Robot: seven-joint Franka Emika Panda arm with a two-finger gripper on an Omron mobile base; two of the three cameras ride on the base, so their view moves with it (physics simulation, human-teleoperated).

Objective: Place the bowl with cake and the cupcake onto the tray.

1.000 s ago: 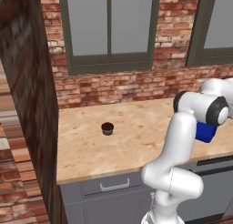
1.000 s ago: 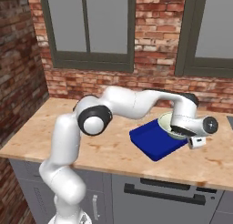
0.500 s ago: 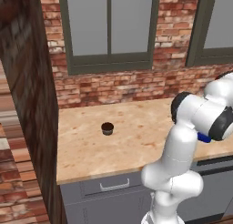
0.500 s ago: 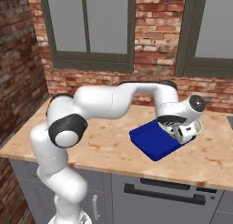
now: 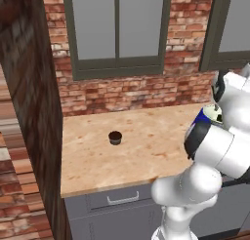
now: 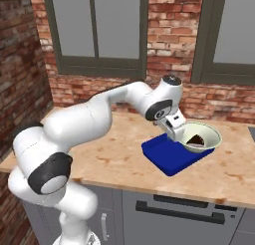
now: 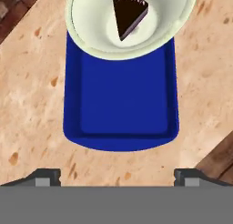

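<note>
The bowl (image 6: 200, 138) sits at one end of the tray (image 6: 167, 157), overhanging its rim, the gripper (image 7: 116, 175) above spread wide and empty, so I'd worry a nudge could tip it off while fetching the far-off cupcake (image 5: 115, 137).

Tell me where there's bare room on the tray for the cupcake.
The tray is bare across its whole half nearer the gripper, up to its rounded rim. The far end is crowded: the bowl with cake sits there, overhanging the rim. The cupcake stands alone on open counter.
</note>
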